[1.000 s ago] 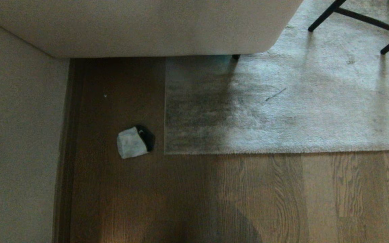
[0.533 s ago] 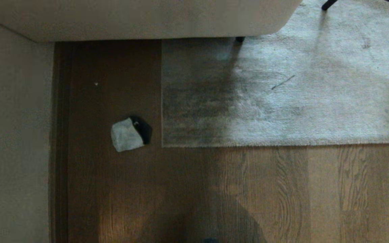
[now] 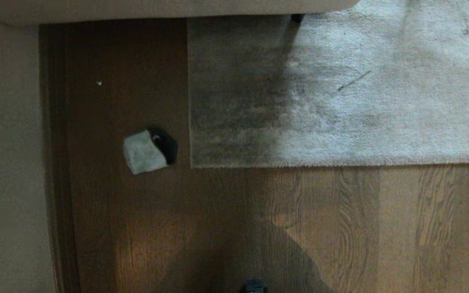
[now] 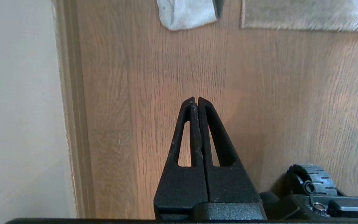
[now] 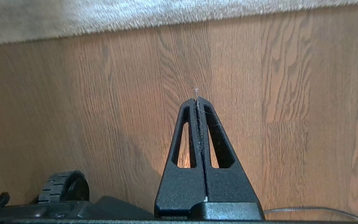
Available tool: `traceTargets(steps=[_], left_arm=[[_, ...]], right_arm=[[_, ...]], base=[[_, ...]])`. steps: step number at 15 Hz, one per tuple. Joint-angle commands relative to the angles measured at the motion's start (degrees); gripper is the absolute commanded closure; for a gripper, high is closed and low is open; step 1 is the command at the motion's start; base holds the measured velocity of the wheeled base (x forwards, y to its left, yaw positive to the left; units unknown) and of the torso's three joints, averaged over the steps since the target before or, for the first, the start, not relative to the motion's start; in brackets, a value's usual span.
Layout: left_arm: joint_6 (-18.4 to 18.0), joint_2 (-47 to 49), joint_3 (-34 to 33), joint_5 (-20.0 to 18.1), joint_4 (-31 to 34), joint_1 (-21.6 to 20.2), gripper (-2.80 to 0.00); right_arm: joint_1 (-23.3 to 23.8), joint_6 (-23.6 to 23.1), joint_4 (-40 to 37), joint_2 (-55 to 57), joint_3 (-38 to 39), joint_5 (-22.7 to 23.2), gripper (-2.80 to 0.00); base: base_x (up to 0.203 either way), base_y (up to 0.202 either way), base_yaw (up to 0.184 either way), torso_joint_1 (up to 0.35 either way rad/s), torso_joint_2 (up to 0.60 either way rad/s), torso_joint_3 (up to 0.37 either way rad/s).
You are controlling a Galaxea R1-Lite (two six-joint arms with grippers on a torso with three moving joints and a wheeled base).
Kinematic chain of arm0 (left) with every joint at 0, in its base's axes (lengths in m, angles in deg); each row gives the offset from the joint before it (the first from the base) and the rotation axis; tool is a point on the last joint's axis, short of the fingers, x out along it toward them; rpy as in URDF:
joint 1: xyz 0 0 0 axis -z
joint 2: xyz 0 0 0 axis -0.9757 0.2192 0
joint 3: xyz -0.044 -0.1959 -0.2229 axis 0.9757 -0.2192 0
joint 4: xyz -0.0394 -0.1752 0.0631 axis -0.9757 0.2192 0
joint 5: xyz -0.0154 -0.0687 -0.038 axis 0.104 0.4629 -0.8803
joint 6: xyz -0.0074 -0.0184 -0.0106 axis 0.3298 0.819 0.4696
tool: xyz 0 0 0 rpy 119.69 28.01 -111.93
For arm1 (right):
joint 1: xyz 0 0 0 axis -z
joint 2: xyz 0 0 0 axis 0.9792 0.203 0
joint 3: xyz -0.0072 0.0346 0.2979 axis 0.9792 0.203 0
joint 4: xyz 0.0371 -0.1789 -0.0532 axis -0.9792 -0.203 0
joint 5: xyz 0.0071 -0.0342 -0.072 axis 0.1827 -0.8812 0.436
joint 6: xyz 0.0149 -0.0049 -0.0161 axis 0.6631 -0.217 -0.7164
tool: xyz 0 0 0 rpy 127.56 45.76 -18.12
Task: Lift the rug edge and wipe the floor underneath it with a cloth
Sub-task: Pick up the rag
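Note:
A small pale grey-white cloth [image 3: 143, 152] lies crumpled on the brown wood floor [image 3: 226, 219], just left of the rug's square corner [image 3: 191, 165]; its lower part shows in the left wrist view [image 4: 186, 14]. The rug edge [image 3: 340, 165] runs straight to the right and lies flat; it also shows in the right wrist view [image 5: 166, 18]. Neither arm appears in the head view. My left gripper [image 4: 196, 99] hangs shut and empty over bare floor, well short of the cloth. My right gripper [image 5: 196, 100] is shut too, with a few fibres on its tips, short of the rug edge.
A pale wall with a skirting board [image 3: 51, 162] bounds the floor on the left. A white sofa [image 3: 157, 8] overhangs the rug's far side. A dark patch [image 3: 165, 144] sits behind the cloth. The base's wheels [image 4: 311, 180] [image 5: 64, 186] rest near the grippers.
The whole head view has shifted: sofa, rug and cloth slid upward in the picture and the dark chair legs left it. This is camera motion. Cloth and rug keep their places.

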State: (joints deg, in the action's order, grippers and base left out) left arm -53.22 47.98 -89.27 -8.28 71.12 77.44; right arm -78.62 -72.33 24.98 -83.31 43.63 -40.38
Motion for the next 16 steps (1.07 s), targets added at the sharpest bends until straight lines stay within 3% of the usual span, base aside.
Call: traceTargets(steps=[1,16], left_arm=[[0.02,0.0,0.0,0.01,0.04,-0.01,0.0],[0.02,0.0,0.0,0.01,0.04,-0.01,0.0]], right_arm=[[-0.02,0.04,0.0,0.07,0.0,-0.03,0.0],[-0.02,0.04,0.0,0.07,0.0,-0.03,0.0]], base=[[0.0,0.0,0.0,0.002,0.0,-0.198],[0.0,0.0,0.0,0.002,0.0,-0.172]])
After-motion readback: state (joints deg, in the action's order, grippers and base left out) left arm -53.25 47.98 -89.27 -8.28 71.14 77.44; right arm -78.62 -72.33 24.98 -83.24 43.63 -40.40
